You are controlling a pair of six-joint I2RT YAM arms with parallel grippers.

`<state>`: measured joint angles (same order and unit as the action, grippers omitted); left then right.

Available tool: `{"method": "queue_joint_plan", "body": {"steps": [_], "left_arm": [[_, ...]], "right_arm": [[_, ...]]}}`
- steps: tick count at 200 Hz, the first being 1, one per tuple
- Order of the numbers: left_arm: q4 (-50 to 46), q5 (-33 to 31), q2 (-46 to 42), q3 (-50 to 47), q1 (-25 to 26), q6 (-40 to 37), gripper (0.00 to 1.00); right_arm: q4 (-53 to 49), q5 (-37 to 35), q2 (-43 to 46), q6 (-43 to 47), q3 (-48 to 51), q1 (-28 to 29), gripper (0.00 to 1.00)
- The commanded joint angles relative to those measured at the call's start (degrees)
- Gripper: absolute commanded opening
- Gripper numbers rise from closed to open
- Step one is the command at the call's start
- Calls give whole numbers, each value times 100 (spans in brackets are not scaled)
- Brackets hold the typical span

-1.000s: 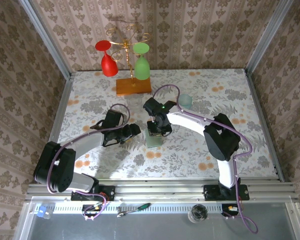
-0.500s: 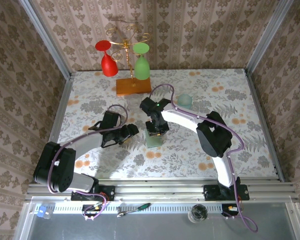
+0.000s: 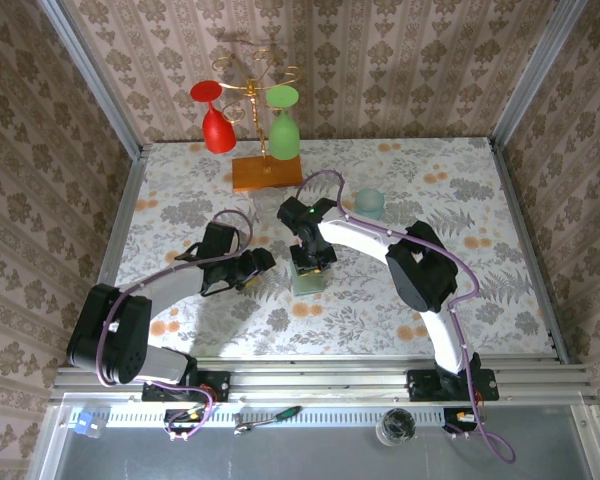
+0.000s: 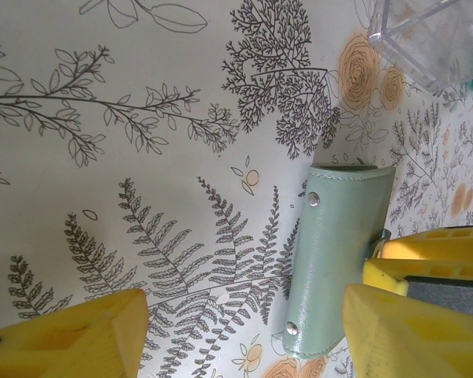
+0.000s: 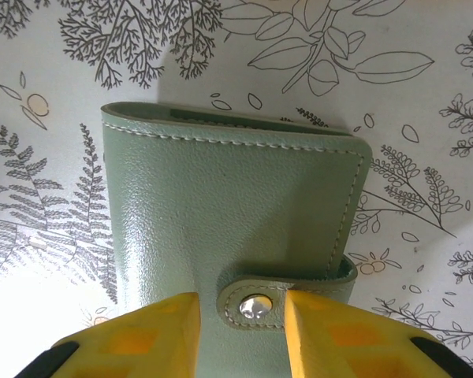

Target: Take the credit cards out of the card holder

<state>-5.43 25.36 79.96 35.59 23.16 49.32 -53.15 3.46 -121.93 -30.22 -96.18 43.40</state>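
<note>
Right arm (image 3: 380,240) swung leftward, leaving right tool (image 5: 242,315) narrowly parted astride the snap tab (image 5: 256,305) of the closed card holder (image 5: 229,205) mid surface (image 5: 426,118), long axis near-to-far; left tool (image 4: 244,315) gaped empty just beside it.

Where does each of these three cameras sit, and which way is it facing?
Top external: fixed above and behind the arms, looking down on the table; both arms show, left gripper and right gripper at the card holder.
Left wrist: on the left arm, looking down at the table and the card holder's side; its yellow fingers frame the bottom corners.
Right wrist: on the right arm, looking straight down on the card holder; its yellow fingers flank the snap.
Shared: all three see the card holder.
</note>
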Motion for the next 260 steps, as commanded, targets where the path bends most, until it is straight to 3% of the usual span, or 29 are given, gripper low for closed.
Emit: {"method": "queue_joint_plan", "body": {"steps": [1, 73, 165, 194, 221, 260], "left_arm": [[86, 100, -116, -44, -42, -1, 67], [130, 315, -39, 60, -21, 16, 67], [131, 525, 258, 409, 260, 25, 66], [163, 547, 427, 542, 571, 84, 66], [356, 619, 541, 546, 624, 236, 57], [587, 736, 724, 571, 672, 453, 25]], "right_arm": [[-232, -5, -206, 31, -112, 22, 34], [-136, -56, -293, -21, 29, 25, 30], [182, 73, -82, -157, 426, -71, 9], [400, 303, 45, -217, 633, -136, 0], [916, 1018, 254, -477, 924, -218, 0], [1460, 1640, 474, -808, 1144, -251, 0]]}}
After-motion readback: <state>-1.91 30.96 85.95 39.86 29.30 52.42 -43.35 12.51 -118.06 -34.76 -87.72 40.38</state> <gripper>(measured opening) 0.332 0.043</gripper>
